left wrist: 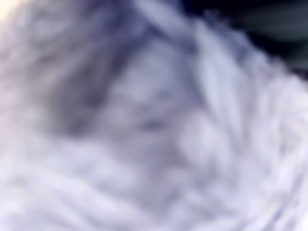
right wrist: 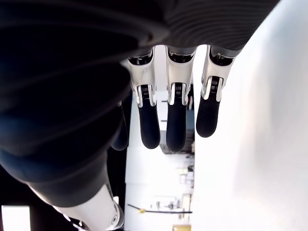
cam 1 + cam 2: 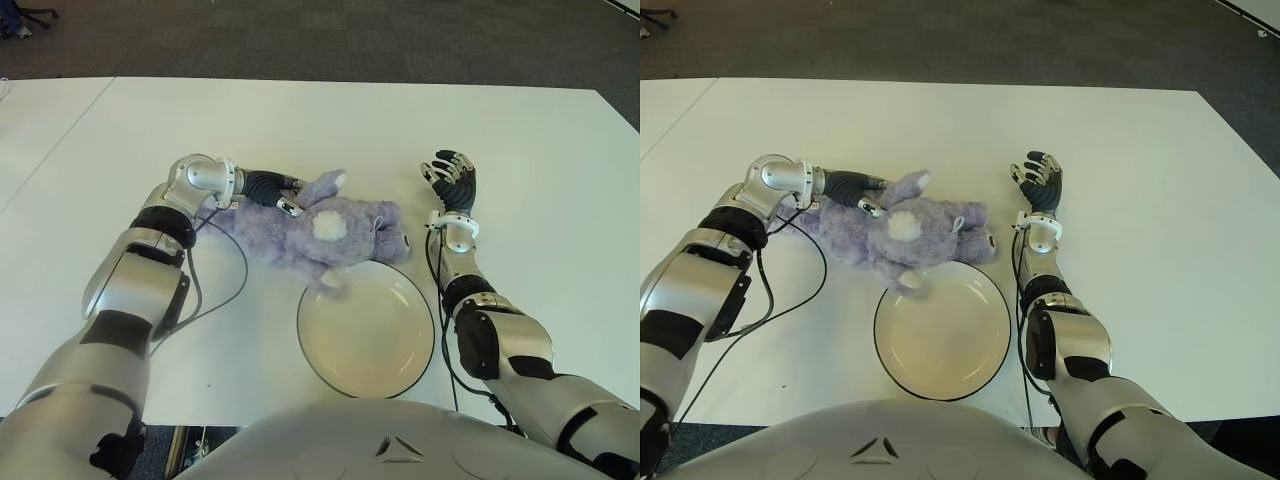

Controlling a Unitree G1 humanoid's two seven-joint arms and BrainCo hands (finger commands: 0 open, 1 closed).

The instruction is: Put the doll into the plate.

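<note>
White table (image 3: 520,150) under me, dark carpet beyond. My left hand (image 3: 268,188) is pressed into the purple doll (image 3: 320,232); I cannot tell whether its fingers have closed. The doll lies just behind the plate (image 3: 366,328), one leg over the rim. I should grip firmly, lift clear, then lower it centred. My right hand (image 3: 452,180), fingers relaxed and empty, shows right of the doll.

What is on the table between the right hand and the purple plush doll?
Nothing: in the left eye view only bare white table separates the open right hand from the purple plush doll, which the left hand touches.
</note>
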